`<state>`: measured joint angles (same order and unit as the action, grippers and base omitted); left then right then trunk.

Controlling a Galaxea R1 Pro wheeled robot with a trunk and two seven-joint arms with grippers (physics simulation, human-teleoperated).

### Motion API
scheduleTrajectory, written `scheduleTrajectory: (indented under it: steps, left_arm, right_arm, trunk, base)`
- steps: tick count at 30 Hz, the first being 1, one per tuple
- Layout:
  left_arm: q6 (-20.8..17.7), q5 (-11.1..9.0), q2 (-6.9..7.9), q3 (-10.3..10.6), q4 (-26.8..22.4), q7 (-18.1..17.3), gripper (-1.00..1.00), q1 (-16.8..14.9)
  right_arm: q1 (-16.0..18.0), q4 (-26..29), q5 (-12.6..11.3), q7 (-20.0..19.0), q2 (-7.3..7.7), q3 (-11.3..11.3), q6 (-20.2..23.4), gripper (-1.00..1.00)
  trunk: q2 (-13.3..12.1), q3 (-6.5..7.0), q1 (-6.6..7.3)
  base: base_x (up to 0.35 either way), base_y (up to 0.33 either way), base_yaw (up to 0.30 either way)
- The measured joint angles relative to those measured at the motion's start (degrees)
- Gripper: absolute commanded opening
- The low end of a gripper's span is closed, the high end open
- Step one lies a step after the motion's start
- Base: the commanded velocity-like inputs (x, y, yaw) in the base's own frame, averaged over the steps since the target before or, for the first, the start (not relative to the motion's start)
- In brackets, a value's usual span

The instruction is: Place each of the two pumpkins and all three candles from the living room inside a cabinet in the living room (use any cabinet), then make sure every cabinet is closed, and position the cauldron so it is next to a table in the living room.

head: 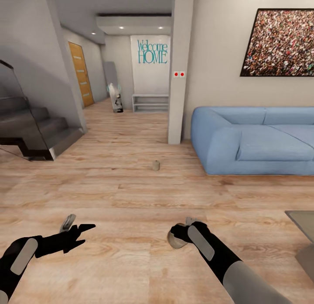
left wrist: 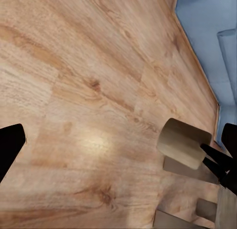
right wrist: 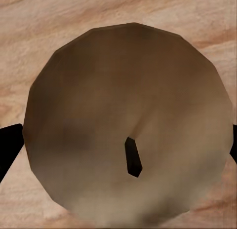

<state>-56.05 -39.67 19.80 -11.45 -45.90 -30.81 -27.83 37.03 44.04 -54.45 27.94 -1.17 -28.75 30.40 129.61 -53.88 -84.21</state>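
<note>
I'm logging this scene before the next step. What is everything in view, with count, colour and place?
Stubby tan wax candles: two; one standing on the floor near the sofa, one between the right gripper's fingers.
Blue fabric sofa: one, by the right wall.
Speckled dark-framed picture: one, above the sofa.
Grey table: one corner, far right.
Dark staircase: one, left.
Teal "Welcome HOME" lettering: far wall.
Orange-brown door: one, hallway.
Light wood floor: throughout.
Left gripper: black, open, holding nothing.
Right gripper: black, holding a candle.
</note>
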Motion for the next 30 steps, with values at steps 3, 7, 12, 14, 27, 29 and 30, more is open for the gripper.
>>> scheduleTrajectory:
  steps: [3,7,12,14,27,29,30]
  left_arm:
    - [0.0,0.0,0.0,0.1,0.0,0.0,1.0,0.0]
    - [0.0,0.1,0.0,0.1,0.0,0.0,1.0,0.0]
    - [0.0,0.2,-0.01,0.1,0.0,0.0,1.0,0.0]
    - [0.0,0.1,-0.01,0.2,0.0,0.0,1.0,0.0]
    - [0.0,0.2,-0.09,0.4,0.0,0.0,1.0,0.0]
    - [0.0,0.1,-0.05,0.4,0.0,0.0,1.0,0.0]
    - [0.0,0.1,-0.04,0.4,0.0,0.0,1.0,0.0]
  right_arm:
    - [0.0,0.0,0.0,0.0,0.0,0.0,0.0,-1.0]
    - [0.0,0.0,0.0,-0.1,0.0,0.0,0.1,-1.0]
    - [0.0,0.1,-0.1,-0.1,-0.03,0.1,0.0,-1.0]
    - [0.0,0.2,-0.1,-0.2,-0.14,0.1,0.0,-1.0]
    - [0.0,0.2,-0.1,-0.2,-0.11,0.1,0.1,-1.0]
    - [0.0,0.2,-0.1,-0.2,-0.09,0.1,0.1,-1.0]
    - [0.0,0.2,-0.2,-0.2,-0.09,0.1,0.1,-1.0]
  trunk:
    - [0.0,0.0,0.0]
    - [0.0,0.0,0.01]
    - [0.0,0.0,0.01]
    - [0.0,0.0,0.0]
    - [0.0,0.0,0.0]
    - [0.0,0.0,0.0]
    - [0.0,0.0,0.0]
  base:
    - [0.271,0.074,0.012]
    - [0.287,0.01,0.002]
    - [0.288,0.001,0.0]
    - [0.274,0.0,0.0]
    - [0.248,0.062,0.0]
    - [0.244,0.179,-0.044]
    - [0.244,0.185,-0.131]
